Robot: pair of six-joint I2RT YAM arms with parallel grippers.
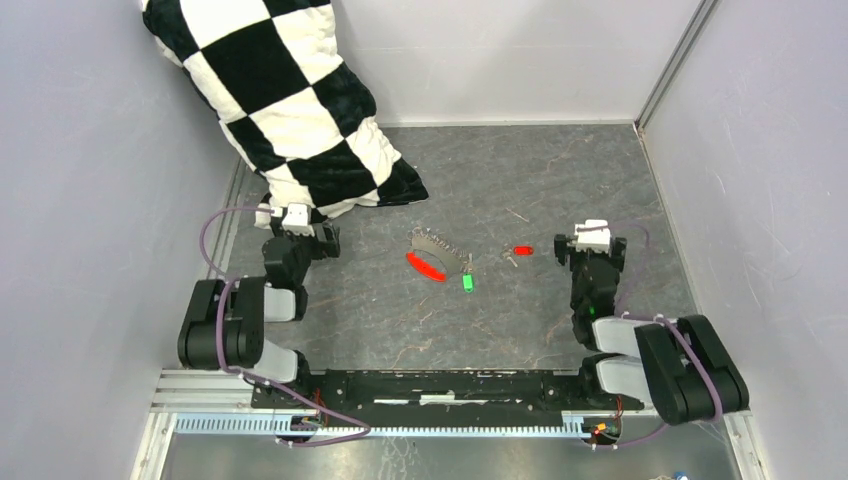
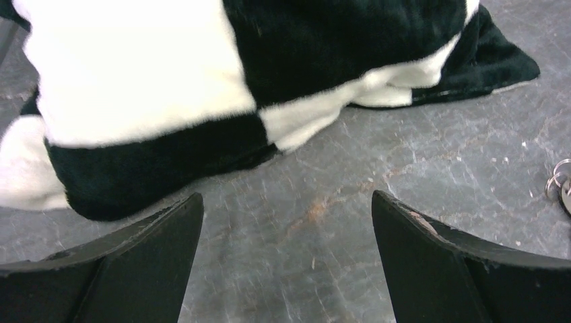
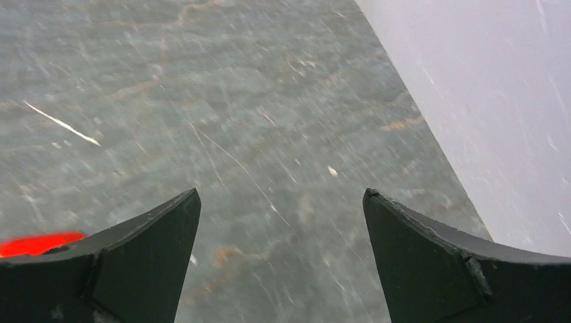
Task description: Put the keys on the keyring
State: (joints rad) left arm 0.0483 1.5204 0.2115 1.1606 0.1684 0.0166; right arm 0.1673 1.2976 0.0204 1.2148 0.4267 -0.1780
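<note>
nothing is threaded yet: the red-headed key (image 1: 522, 250) and silver key (image 1: 511, 260) lie loose near the keyring (image 1: 440, 248), while the left gripper (image 2: 286, 196) and right gripper (image 3: 281, 192) hang spread wide, empty.

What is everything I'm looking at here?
blanket: one, black-and-white checks, far left
ring with chain: one, silver, table's middle
curved tool: one, grey with a red handle, beside the chain
small tag: one, green, near the chain's end
red key: one, red head, right of the ring, apart from it
silver key: one, silver, beside the red key
table: one, grey, under everything
left arm, right arm: two, black, near edge
left tool, right tool: two, black, both open, empty
</note>
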